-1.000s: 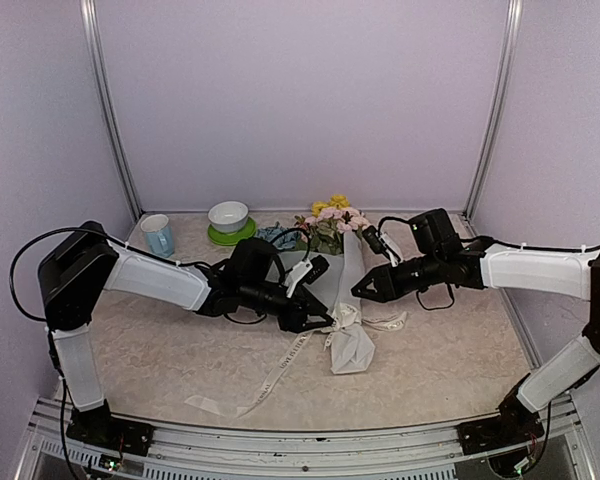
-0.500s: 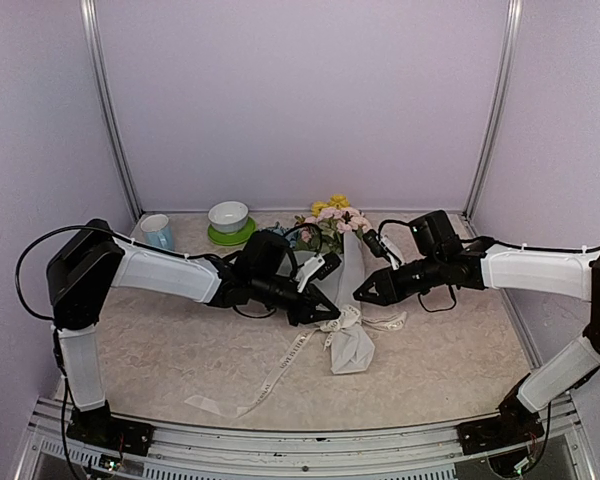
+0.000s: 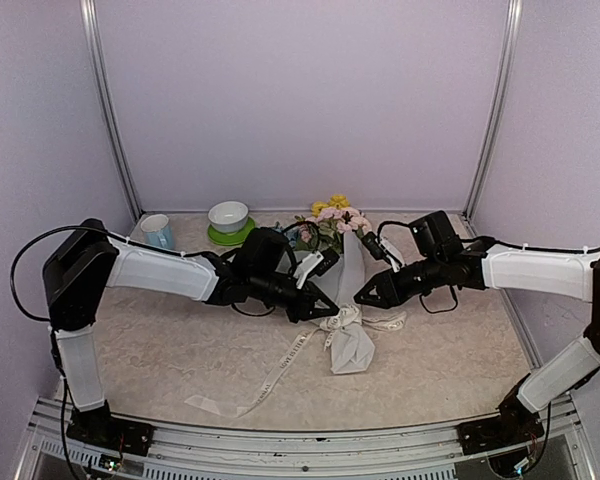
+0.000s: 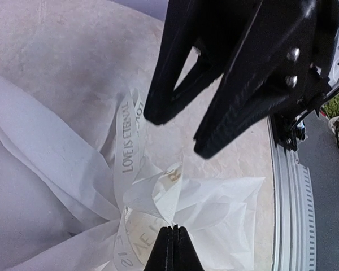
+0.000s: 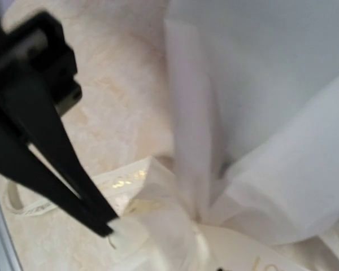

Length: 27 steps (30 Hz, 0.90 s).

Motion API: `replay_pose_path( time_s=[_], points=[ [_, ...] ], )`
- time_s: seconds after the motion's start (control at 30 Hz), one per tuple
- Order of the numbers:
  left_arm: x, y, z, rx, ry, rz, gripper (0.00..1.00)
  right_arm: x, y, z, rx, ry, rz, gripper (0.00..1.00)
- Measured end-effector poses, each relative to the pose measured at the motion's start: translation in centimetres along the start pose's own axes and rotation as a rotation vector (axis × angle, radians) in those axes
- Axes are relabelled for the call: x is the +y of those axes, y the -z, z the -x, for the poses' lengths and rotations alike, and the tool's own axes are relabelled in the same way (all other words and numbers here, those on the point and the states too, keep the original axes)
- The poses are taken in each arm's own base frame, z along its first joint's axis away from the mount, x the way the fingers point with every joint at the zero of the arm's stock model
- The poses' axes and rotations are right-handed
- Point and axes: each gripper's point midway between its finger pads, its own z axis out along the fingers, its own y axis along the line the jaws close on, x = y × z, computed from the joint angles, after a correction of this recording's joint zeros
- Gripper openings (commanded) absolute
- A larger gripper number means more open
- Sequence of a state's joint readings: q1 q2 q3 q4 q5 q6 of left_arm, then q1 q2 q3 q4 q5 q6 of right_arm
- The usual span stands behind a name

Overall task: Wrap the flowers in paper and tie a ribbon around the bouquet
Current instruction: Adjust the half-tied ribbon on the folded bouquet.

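On the beige table (image 3: 450, 370) between lilac walls (image 3: 300, 100), mid-frame, the left gripper (image 4: 170, 247) pinched the ribbon (image 4: 127, 141); the right gripper (image 4: 182, 135) gaped.

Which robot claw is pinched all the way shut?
The left gripper: its two tips press together with no gap, right by the ribbon. The right gripper has its fingers spread apart with nothing between them.

- We see white sleeves on the left arm (image 3: 160, 272) and the right arm (image 3: 535, 270), with black joints.
- A black cable (image 3: 12, 272) loops off the left arm.
- Our right gripper (image 4: 182, 132) is black, with two silver screws (image 4: 294, 55).
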<state>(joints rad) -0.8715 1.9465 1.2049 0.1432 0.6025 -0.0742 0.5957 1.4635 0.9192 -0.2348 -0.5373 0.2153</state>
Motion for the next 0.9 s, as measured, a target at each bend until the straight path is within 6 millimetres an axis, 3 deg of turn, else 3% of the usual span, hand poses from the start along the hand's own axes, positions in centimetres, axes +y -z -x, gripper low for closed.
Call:
replay_pose_path(
  time_s=[0.1,0.33,0.47,0.57,0.73,0.8,0.9],
  points=[
    [-0.7,1.1,2.3,-0.056,-0.030,0.010,0.00,0.7,0.1,0.4,-0.014,0.024,0.037,0.36],
    [-2.5,3.7,9.8,-0.250,-0.110,-0.022,0.00,2.3,0.4,1.8,-0.063,0.088,0.118,0.41],
    [-2.4,4.3,11.0,-0.296,-0.112,-0.031,0.00,2.6,0.6,2.5,-0.093,0.109,0.127,0.40],
    [-1.5,4.7,10.5,-0.294,-0.080,-0.019,0.31,2.8,1.0,3.0,-0.120,0.121,0.120,0.40],
    [0.5,5.3,5.5,-0.190,0.004,0.053,0.68,2.7,1.3,3.6,-0.146,0.129,0.100,0.40],
    [0.5,4.7,3.4,-0.145,0.026,0.066,0.70,2.6,1.3,3.7,-0.147,0.129,0.093,0.39],
    [0.3,3.9,0.5,-0.087,0.066,0.085,0.64,2.5,1.3,3.7,-0.148,0.128,0.092,0.39]
  ],
)
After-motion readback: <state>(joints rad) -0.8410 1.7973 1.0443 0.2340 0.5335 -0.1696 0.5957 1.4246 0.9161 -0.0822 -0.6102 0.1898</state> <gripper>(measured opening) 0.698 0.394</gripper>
